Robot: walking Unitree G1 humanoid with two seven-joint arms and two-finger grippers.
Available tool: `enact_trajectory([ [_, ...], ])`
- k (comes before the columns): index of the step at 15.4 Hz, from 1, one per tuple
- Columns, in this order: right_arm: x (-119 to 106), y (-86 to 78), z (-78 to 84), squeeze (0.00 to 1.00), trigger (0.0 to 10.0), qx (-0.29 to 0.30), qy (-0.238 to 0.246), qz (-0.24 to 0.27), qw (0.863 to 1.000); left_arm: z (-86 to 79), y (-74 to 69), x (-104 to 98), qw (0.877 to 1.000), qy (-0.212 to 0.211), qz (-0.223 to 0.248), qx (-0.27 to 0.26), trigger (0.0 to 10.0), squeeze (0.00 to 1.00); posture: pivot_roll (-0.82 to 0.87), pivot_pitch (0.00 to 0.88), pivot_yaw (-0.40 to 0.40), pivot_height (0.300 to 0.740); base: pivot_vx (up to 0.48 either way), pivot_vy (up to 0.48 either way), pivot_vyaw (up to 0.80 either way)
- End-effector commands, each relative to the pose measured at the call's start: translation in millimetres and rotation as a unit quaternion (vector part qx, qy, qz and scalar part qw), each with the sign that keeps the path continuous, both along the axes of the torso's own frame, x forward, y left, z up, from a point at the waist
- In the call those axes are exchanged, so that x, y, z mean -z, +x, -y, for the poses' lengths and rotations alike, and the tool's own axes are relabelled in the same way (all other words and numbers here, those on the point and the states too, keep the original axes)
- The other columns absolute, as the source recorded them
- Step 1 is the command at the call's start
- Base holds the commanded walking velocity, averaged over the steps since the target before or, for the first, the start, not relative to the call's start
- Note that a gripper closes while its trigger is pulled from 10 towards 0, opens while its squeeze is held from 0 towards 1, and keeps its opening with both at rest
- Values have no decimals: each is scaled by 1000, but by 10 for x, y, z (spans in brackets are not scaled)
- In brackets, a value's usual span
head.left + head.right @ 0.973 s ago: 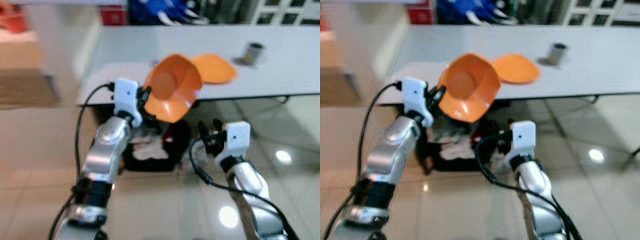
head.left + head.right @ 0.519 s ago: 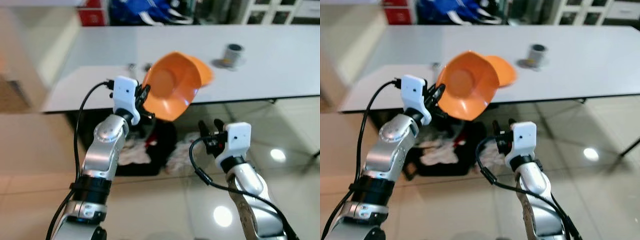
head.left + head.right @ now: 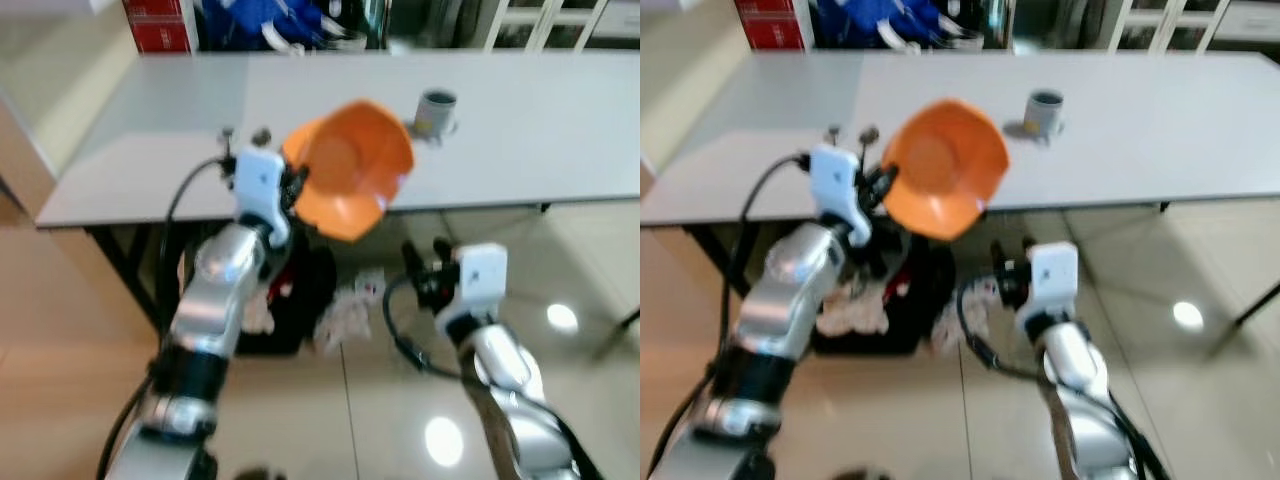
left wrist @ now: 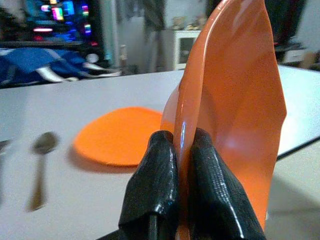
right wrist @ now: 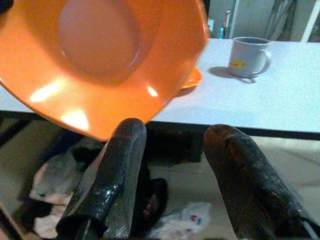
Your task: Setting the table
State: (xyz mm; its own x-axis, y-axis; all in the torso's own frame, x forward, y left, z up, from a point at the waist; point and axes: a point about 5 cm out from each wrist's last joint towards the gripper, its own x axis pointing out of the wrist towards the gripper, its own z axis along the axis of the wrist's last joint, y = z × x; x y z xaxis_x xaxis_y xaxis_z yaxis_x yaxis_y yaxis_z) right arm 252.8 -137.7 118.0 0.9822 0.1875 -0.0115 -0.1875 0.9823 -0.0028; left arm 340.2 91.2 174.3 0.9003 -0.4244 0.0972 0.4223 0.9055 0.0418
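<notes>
My left gripper (image 3: 291,190) is shut on the rim of an orange bowl (image 3: 352,170), held tilted on edge above the grey table's (image 3: 560,130) near edge. In the left wrist view its fingers (image 4: 160,165) pinch the bowl's wall (image 4: 235,100). Behind it an orange plate (image 4: 120,135) lies flat on the table, with a spoon (image 4: 42,145) beside it. A grey mug (image 3: 436,110) stands further right on the table. My right gripper (image 3: 425,252) is open and holds nothing, lower down in front of the table edge, beneath the bowl (image 5: 100,55).
A black bag (image 3: 305,300) with pale cloths spilling out sits on the shiny tiled floor under the table. A red box (image 3: 158,22) and blue fabric (image 3: 260,22) lie past the table's far edge. A table leg (image 3: 125,275) slants down at the left.
The whole view has shifted and the table now sits nearer. The bowl stays pinched in my left gripper and now covers the orange plate. The right gripper is still open.
</notes>
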Motion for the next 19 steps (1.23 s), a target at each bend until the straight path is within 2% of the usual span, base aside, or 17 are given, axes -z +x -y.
enact_trajectory([
  [1, -26, 4, 6, 0, 10000, 4, 0, 4, 1000, 50, 28, -157, 1000, 3, 30, 8, 0, 0, -80, 14, -2, 736, 480, 0, 0],
  [14, 7, -1, -12, 0, 10000, 2, 1, 0, 1000, 96, 73, -218, 999, 3, 35, 20, 0, 0, -81, 9, 7, 736, 480, 0, 0],
  [17, 15, -5, -12, 0, 10000, 1, -1, -1, 1000, 82, 128, -305, 999, 5, 40, 18, 0, 0, -79, 6, 4, 736, 0, 0, 0],
  [19, 25, -11, -12, 0, 10000, -1, -2, -3, 1000, 69, 241, -387, 999, -23, 24, 6, 0, 0, -80, 3, 1, 736, 0, 0, 0],
])
